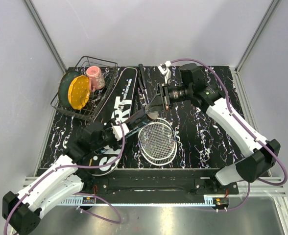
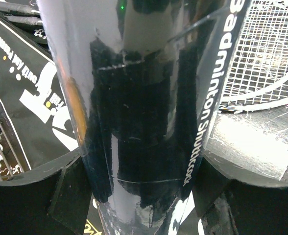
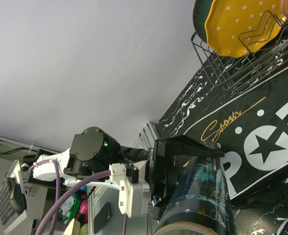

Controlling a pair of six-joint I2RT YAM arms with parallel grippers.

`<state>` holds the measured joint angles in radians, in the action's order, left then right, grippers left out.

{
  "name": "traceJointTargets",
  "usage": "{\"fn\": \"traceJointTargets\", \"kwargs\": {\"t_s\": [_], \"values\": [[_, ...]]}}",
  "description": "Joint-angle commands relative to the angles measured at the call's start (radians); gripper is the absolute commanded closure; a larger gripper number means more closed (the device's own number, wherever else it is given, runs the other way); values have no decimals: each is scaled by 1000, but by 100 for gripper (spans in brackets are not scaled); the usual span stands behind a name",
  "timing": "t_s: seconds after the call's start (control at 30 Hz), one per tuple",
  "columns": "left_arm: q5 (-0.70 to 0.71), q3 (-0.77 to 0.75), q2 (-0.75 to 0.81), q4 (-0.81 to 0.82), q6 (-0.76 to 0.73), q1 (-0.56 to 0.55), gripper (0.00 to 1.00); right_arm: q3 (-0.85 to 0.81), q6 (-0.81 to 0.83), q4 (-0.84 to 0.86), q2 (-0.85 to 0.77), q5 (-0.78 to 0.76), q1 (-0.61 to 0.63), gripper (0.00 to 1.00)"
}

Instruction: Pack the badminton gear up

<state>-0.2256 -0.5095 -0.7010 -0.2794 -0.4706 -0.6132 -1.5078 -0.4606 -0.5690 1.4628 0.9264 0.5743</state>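
left fingers grip the tube over the bag, right fingers at its far end

nearest, the left fingers [image 1: 132,123] stand wide and are clamped on the black tube [image 1: 144,115], one on each side of it in the left wrist view. the tube runs up and to the right, above the bag [image 1: 124,88] lettered "sport". just right of the tube, the racket [image 1: 157,142] lies flat on the desk [image 1: 203,137], its white-strung head near the front edge. farther back, the right fingers [image 1: 156,102] sit at the tube's far end; i cannot tell whether they are open or closed on it. at the far left, beside the bag, a wire basket [image 1: 105,64] holds a yellow plate [image 1: 79,93], a green plate [image 1: 65,82] and a pink cup [image 1: 95,77].
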Motion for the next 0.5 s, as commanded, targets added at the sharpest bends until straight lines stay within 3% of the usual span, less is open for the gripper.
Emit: {"fn": "traceJointTargets", "kwargs": {"t_s": [0.0,0.07,0.17,0.27,0.47], "values": [[-193,-73,40,436,-20,-40,100,18,7,-2,27,-83,64,59],[-192,-73,40,431,-22,-42,100,14,-21,50,-31,-109,50,46],[-176,-75,34,427,-26,-40,100,11,-59,73,-108,-191,21,39],[-172,-73,37,425,-28,-42,100,44,-85,98,-177,-247,-23,37],[-167,-73,35,425,-30,-40,100,60,-90,124,-225,-207,-39,38]]}}
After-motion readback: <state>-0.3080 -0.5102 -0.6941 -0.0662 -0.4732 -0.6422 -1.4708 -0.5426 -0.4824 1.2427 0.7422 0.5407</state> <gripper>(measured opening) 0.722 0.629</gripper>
